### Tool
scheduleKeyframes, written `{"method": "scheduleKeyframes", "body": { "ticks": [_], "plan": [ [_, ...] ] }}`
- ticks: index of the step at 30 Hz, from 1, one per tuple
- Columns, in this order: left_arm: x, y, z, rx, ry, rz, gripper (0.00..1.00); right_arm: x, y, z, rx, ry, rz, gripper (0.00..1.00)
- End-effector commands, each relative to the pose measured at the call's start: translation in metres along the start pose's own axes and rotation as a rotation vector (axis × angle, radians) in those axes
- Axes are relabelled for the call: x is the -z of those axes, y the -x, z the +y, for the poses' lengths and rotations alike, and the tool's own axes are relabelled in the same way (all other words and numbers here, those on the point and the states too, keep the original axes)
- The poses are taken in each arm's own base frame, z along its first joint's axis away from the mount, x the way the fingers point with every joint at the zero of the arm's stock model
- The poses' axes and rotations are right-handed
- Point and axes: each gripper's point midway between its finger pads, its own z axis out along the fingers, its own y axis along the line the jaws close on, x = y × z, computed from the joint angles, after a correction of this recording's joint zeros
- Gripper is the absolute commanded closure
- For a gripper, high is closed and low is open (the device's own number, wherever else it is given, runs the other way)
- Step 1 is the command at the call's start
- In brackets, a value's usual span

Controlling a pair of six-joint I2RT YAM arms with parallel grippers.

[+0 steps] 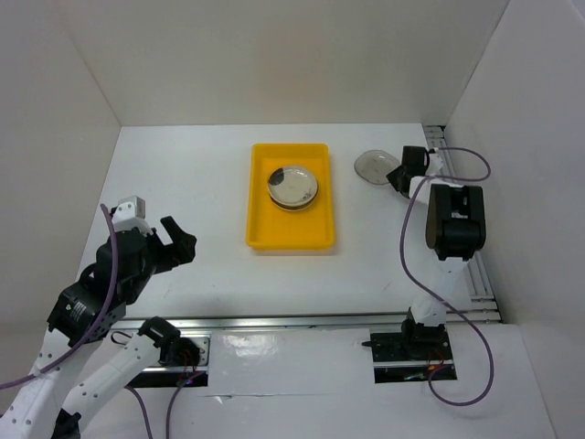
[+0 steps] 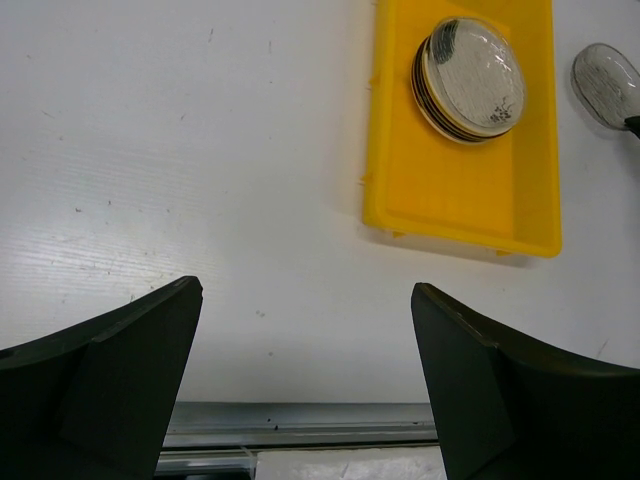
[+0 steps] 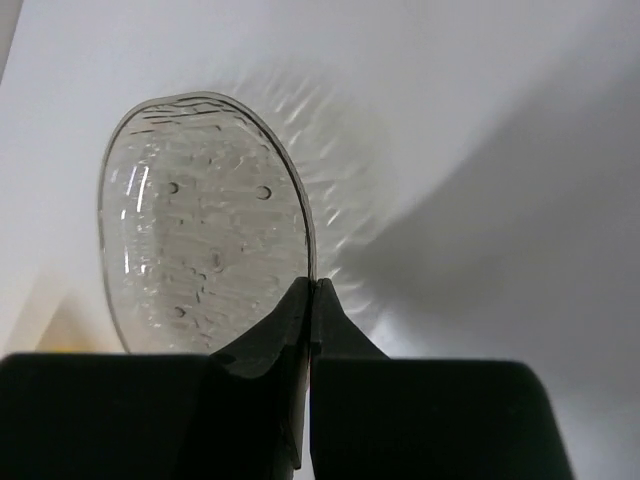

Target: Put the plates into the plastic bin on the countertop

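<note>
The yellow plastic bin lies on the white countertop and holds a stack of plates, a clear glass one on top. To its right a clear glass plate sits at the back right of the countertop. My right gripper is shut on that plate's near rim, one finger on each side of the edge. My left gripper hangs open over bare countertop near the front left, holding nothing.
White walls close in the countertop on three sides. A metal rail runs along the front edge and another rail runs down the right side under the right arm. Purple cables loop beside both arms.
</note>
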Motion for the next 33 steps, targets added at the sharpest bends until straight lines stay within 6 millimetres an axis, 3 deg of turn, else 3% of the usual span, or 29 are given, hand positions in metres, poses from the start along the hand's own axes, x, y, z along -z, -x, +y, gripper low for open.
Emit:
{"method": "scheduleKeyframes", "body": {
  "ticks": [1,2,3,5,7,8,9,10,11,13,14,15,16,17,20,23,27,33],
  "plan": [
    [0.000,0.007,-0.003,0.011,-0.018,-0.036,0.01,0.061,0.043,0.051,-0.058,0.195,-0.198,1.00],
    [0.000,0.007,-0.003,0.011,-0.018,-0.036,0.01,0.085,0.058,0.064,-0.072,0.243,-0.254,1.00],
    [0.000,0.007,-0.003,0.011,-0.018,-0.036,0.01,0.093,0.060,0.061,-0.081,0.261,-0.281,1.00],
    [0.000,0.007,-0.003,0.011,-0.018,-0.036,0.01,0.121,0.062,0.086,-0.047,0.372,-0.308,1.00],
    [0.000,0.007,-0.003,0.011,-0.018,-0.036,0.01,0.128,0.050,0.098,0.010,0.428,-0.267,1.00],
    [0.000,0.007,-0.003,0.011,-0.018,-0.036,0.01,0.134,0.034,0.118,0.069,0.524,-0.198,1.00],
    [0.000,0.007,-0.003,0.011,-0.018,-0.036,0.01,0.141,0.035,0.140,0.108,0.590,-0.181,1.00],
    [0.000,0.007,-0.003,0.011,-0.018,-0.036,0.01,0.139,0.021,0.147,0.194,0.610,-0.128,1.00],
    [0.000,0.007,-0.003,0.011,-0.018,-0.036,0.01,0.136,-0.013,0.160,0.270,0.677,-0.016,1.00],
    [0.001,0.006,-0.004,0.010,-0.026,-0.031,0.01,0.140,-0.032,0.183,0.389,0.720,0.056,1.00],
    [0.001,0.006,-0.004,0.010,-0.026,-0.030,0.01,0.148,-0.057,0.196,0.445,0.769,0.125,1.00],
    [0.001,0.006,-0.004,0.010,-0.026,-0.030,0.01,0.141,-0.076,0.198,0.480,0.772,0.173,1.00],
    [0.001,0.006,-0.004,0.010,-0.026,-0.030,0.01,0.145,-0.084,0.206,0.523,0.786,0.190,1.00],
    [0.001,0.006,-0.004,0.010,-0.026,-0.030,0.01,0.151,-0.105,0.213,0.560,0.822,0.223,1.00],
    [0.001,0.006,-0.004,0.010,-0.026,-0.030,0.01,0.160,-0.136,0.222,0.654,0.838,0.289,1.00],
    [0.001,0.006,-0.004,0.010,-0.026,-0.030,0.01,0.150,-0.155,0.218,0.703,0.782,0.337,1.00],
    [0.001,0.006,-0.004,0.010,-0.026,-0.030,0.01,0.143,-0.161,0.206,0.706,0.754,0.349,1.00],
    [0.001,0.006,-0.004,0.010,-0.026,-0.030,0.01,0.143,-0.160,0.204,0.705,0.749,0.335,1.00]
  ]
}}
